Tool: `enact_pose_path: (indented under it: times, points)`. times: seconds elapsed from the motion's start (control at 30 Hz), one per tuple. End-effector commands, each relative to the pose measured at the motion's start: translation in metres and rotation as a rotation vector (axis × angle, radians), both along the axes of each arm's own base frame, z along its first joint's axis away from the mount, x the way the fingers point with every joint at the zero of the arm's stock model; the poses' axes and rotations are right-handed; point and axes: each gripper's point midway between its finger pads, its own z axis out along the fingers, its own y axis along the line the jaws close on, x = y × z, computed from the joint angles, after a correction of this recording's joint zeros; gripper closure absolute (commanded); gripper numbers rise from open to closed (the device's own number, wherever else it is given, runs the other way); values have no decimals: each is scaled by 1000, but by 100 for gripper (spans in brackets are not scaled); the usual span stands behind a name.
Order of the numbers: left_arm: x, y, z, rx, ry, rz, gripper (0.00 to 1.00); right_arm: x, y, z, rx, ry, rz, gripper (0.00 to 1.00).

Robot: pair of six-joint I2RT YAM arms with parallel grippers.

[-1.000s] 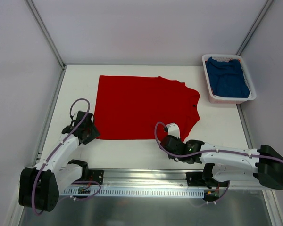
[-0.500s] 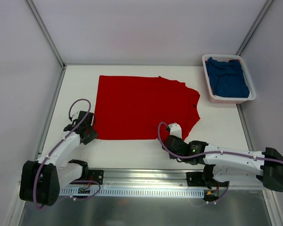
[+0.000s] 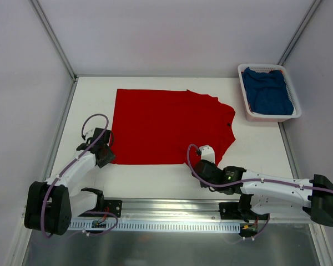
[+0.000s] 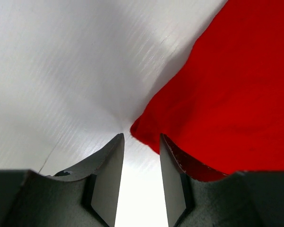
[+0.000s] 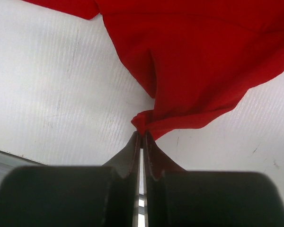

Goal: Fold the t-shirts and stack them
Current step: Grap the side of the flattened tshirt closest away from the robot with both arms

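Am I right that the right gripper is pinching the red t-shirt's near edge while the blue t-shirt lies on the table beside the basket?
Not quite: the blue t-shirt lies inside the white basket, as the top view shows. The right gripper is indeed pinching the near edge of the red t-shirt.

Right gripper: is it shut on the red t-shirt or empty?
Shut on it: the right gripper pinches a bunched corner of the red t-shirt in closed jaws.

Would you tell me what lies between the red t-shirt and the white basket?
Only bare white table separates the red t-shirt from the basket, as the top external view shows.
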Motion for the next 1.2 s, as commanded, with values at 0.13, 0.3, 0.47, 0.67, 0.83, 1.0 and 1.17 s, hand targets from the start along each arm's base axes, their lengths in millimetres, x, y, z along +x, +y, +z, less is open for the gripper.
enact_pose_path:
  times: [0.13,0.3,0.47,0.67,0.83,1.0,1.17]
  points:
    - [26,-1,23,15,-85,-8,63,2,0,2,-3,-14,-7,100]
    - [25,0,18,18,-71,-7,64,2,1,3,-2,-14,-7,100]
    - [21,-1,12,12,-58,-5,64,2,1,2,-4,-13,-8,100]
    - [11,-1,4,3,-40,-2,66,2,1,1,-3,-12,-10,100]
    - [5,-2,2,-8,-45,-3,67,2,2,1,-5,-13,-10,100]
    - [3,-3,1,-14,-34,-8,73,3,1,2,-2,-20,-13,100]
    - [4,-4,-2,-13,-12,-11,82,4,0,6,9,-29,-14,100]
